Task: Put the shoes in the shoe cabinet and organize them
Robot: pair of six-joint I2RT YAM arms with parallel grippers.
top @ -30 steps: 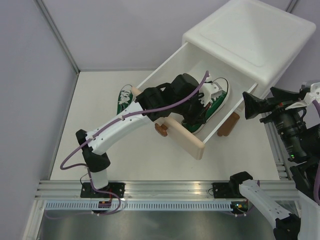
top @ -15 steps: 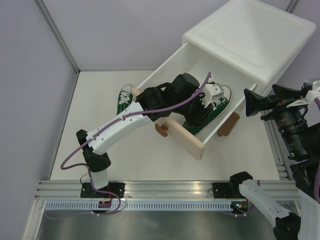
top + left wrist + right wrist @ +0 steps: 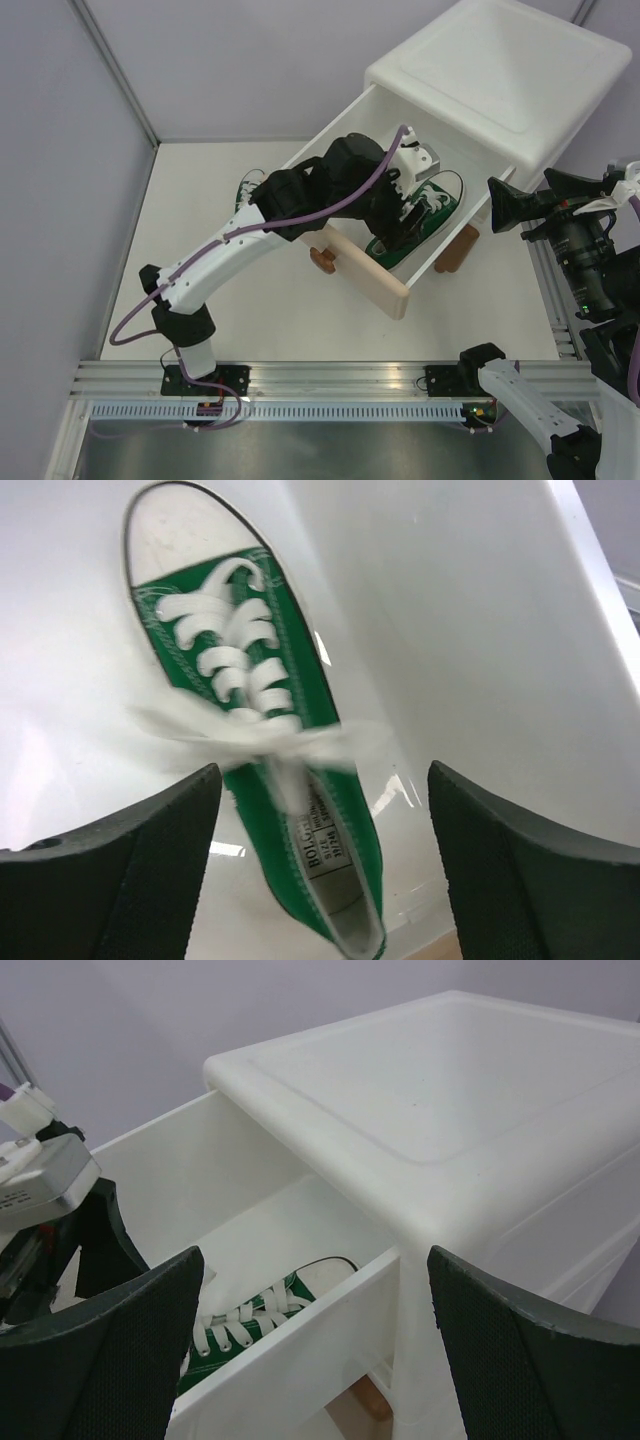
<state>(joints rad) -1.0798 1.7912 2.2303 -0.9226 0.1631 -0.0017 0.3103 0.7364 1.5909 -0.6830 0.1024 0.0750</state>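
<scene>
One green shoe (image 3: 262, 680) with white laces lies flat on the floor of the shoe cabinet's (image 3: 500, 75) pulled-out upper drawer (image 3: 372, 276), toe toward the cabinet body. My left gripper (image 3: 322, 770) hangs just above it, open, its fingers (image 3: 150, 860) wide on both sides of the heel and apart from it. In the top view that gripper (image 3: 405, 222) covers part of the shoe (image 3: 438, 205). A second green shoe (image 3: 243, 194) lies on the table left of the drawer, half hidden by the left arm. My right gripper (image 3: 313, 1255) is open and empty, off the drawer's right side.
The drawer's white side wall (image 3: 300, 1350) stands between my right gripper and the shoe (image 3: 250, 1325) inside. A brown bear-shaped knob (image 3: 322, 260) sticks out of the beige front. Another brown piece (image 3: 455, 248) shows under the drawer's right corner. Purple walls close in the table.
My left gripper has opened and let go of the green shoe, which now rests on the drawer floor. The left arm has risen a little. The right arm has barely moved.
</scene>
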